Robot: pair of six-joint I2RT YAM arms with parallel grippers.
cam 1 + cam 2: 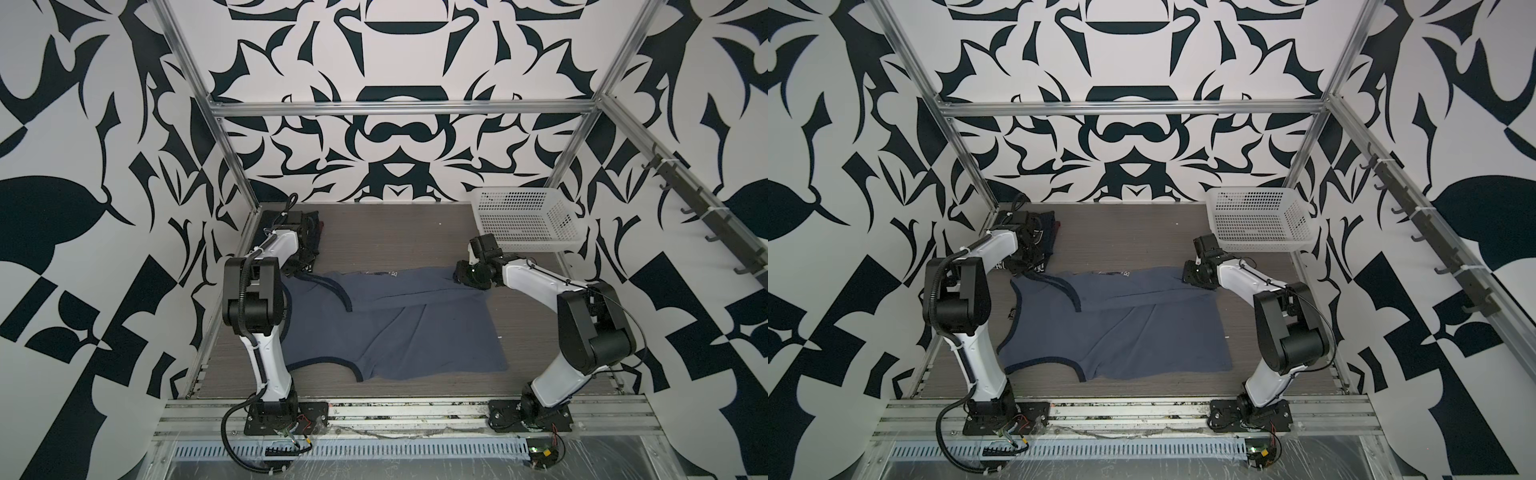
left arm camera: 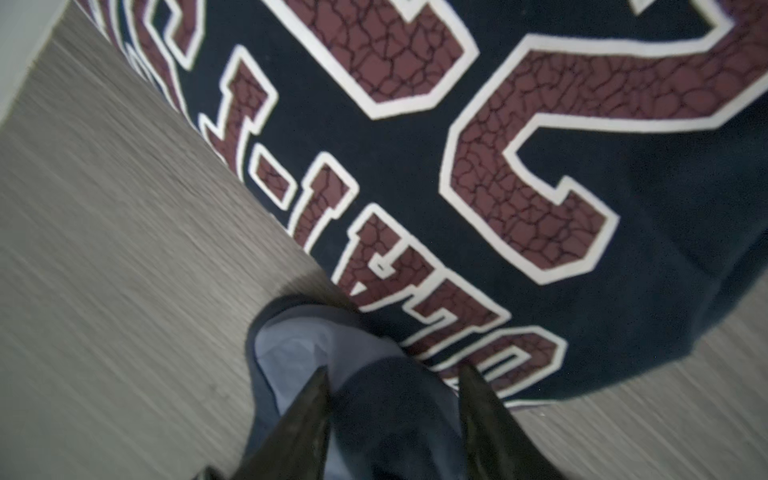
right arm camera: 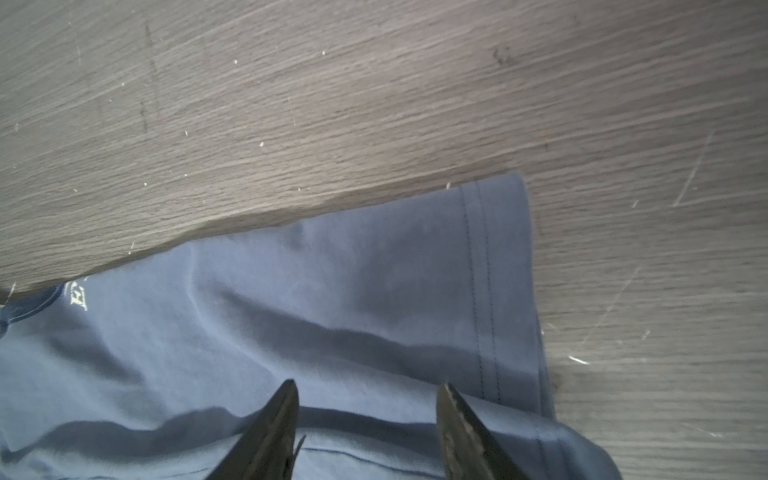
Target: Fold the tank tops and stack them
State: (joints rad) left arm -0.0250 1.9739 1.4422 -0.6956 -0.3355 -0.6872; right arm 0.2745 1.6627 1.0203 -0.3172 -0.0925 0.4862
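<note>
The slate-blue tank top (image 1: 395,328) (image 1: 1121,332) lies spread across the middle of the table, its far edge folded over. A folded dark navy tank top (image 1: 314,227) (image 2: 644,291) with red "23" print lies at the back left, partly under the left arm. My left gripper (image 1: 301,272) (image 2: 395,380) is at the slate-blue top's far-left strap (image 2: 286,349), open with its tips at the cloth beside the navy top. At the far-right hem corner (image 3: 498,270), my right gripper (image 1: 457,277) (image 3: 368,388) stands open, tips on the cloth.
A white perforated basket (image 1: 523,220) (image 1: 1258,220) stands at the back right, just behind the right gripper. Metal frame posts and patterned walls close in the table. Bare wood-grain table (image 1: 395,232) shows between the navy top and the basket.
</note>
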